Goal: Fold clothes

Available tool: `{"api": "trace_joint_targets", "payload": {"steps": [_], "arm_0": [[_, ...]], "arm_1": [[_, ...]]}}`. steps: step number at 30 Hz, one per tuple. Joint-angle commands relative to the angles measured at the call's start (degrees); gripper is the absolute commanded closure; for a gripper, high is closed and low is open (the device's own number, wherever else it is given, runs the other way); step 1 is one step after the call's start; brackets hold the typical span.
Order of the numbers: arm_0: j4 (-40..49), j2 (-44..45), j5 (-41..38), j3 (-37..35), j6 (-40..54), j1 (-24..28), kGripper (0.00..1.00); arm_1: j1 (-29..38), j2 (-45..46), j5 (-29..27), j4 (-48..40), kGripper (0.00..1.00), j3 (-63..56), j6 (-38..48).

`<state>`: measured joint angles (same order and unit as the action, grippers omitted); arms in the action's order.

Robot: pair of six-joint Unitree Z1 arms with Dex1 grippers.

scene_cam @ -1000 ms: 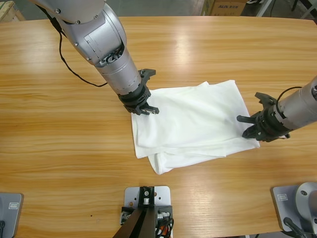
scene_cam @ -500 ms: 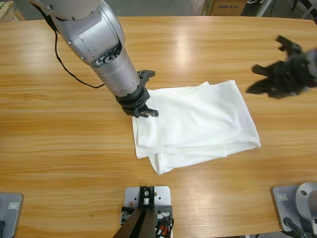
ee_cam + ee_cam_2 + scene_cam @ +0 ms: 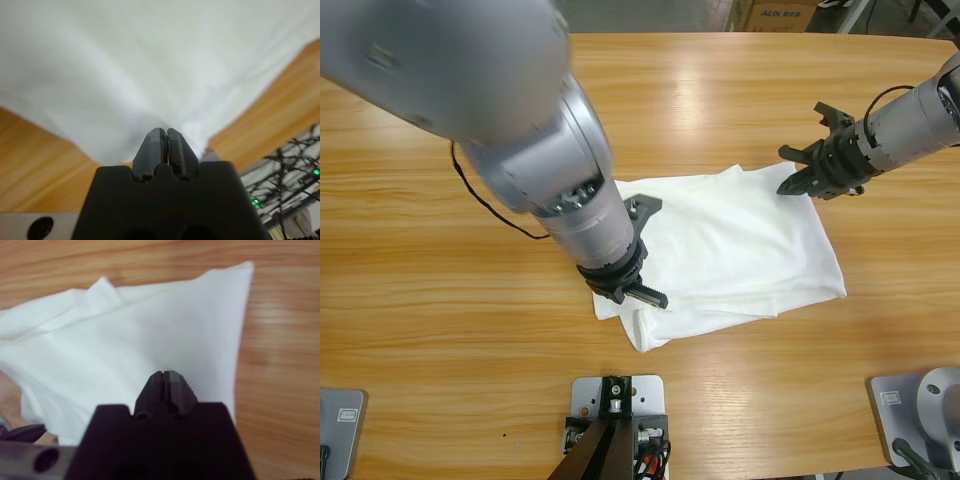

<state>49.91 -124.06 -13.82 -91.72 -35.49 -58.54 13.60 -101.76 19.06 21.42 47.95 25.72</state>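
- While the shirt lay partly folded near the middle of the table, the left gripper stood over its near left corner; in the left wrist view its jaws were pressed together, with white cloth just beyond the tips, and whether a fold was caught between them could not be told.
- The near edge of the shirt showed a loose doubled layer bulging toward the camera, so the fold was judged incomplete.
- The cloth looked light, soft and limp; it was judged likely to sag and slide on the smooth wood, so a corner or a doubled edge would give the surest hold.
- Farther off, the right gripper hung at the far right corner of the shirt; in the right wrist view its jaws met tip to tip above the cloth, apparently holding nothing.
- No container was on the table; a cardboard box stood beyond its far edge, its contents hidden.
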Motion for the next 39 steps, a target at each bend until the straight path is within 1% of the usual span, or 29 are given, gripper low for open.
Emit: {"api": "trace_joint_targets", "payload": {"steps": [1,4,8,11,15,18,19,20,21,22,23,24,25,26,27,28,32,34,37,38,39], "arm_0": [[-2.27,-6.7,0.65,1.46,-0.37,2.66,1.0],[-2.2,-7.16,-0.26,1.81,-0.37,2.64,1.0],[-2.18,-7.07,-0.7,2.53,-0.37,2.29,1.0],[-2.18,-6.98,-1.0,2.95,-0.55,1.75,1.0],[-2.18,-6.4,-1.04,3.09,-0.46,1.68,1.0],[-2.08,-5.08,-0.86,3.13,-0.51,1.68,1.0],[-1.88,-3.11,-0.12,3.13,-0.46,1.75,1.0],[-1.64,-0.99,0.49,3.13,-0.43,1.96,1.0],[-1.36,1.4,1.04,3.16,-0.37,2.29,1.0],[-0.99,3.92,1.67,3.18,-0.37,2.56,1.0],[-0.65,6.31,1.78,3.15,-0.37,2.73,1.0],[-0.21,8.52,1.79,3.2,-0.37,2.89,1.0],[0.65,10.6,2.11,3.22,-0.48,3.1,0.97],[1.7,12.44,3.32,3.38,-0.6,3.17,0.624],[2.56,13.65,4.57,3.57,-0.64,3.21,0.447],[3.53,14.81,6.0,3.9,-0.71,3.35,0.409],[4.67,17.31,7.98,7.31,-1.52,4.72,0.409],[4.67,18.96,8.02,8.91,-1.78,5.63,0.409],[4.76,21.25,8.12,10.49,-1.78,6.55,0.411],[4.76,21.67,8.19,10.95,-1.83,6.6,0.412],[4.76,21.95,8.21,11.39,-2.18,6.6,0.411]], "arm_1": [[-2.77,-5.94,0.9,-2.09,1.0,-0.84,-1.99],[-4.02,-8.37,0.9,-3.9,1.0,-0.54,-2.16],[-8.48,-11.27,0.81,-7.78,1.0,-0.05,-3.39],[-11.43,-11.86,1.25,-8.77,1.0,0.66,-4.34],[-13.21,-8.63,1.49,-8.77,1.0,0.74,-4.98],[-13.24,-1.12,0.03,-5.23,1.0,0.66,-3.89],[-13.24,2.73,-1.21,-2.51,0.97,0.71,-2.81],[-13.24,5.68,-2.09,-0.07,0.659,0.74,-2.04],[-13.24,8.1,-2.27,2.08,0.424,0.64,-1.83],[-13.24,9.9,-2.15,3.61,0.264,0.15,-1.44],[-13.24,10.86,-1.65,4.66,0.164,-0.61,-1.0],[-13.32,11.46,-1.02,4.94,0.097,-1.93,-0.35],[-13.33,11.67,-0.09,4.7,0.064,-3.86,0.53],[-13.33,11.67,0.9,3.62,0.047,-5.99,1.32],[-13.35,11.67,2.23,1.39,0.026,-8.41,2.46],[-13.35,11.53,3.76,-1.23,0.019,-10.56,3.57],[-13.79,6.01,5.48,-9.07,0.021,-15.13,7.05],[-16.99,3.18,6.75,-12.65,0.023,-16.41,7.29],[-20.61,0.21,9.09,-15.41,0.033,-17.06,6.85],[-21.23,-0.84,10.63,-16.29,0.046,-17.34,6.48],[-21.47,-1.32,12.69,-16.48,0.102,-17.43,5.92]]}}
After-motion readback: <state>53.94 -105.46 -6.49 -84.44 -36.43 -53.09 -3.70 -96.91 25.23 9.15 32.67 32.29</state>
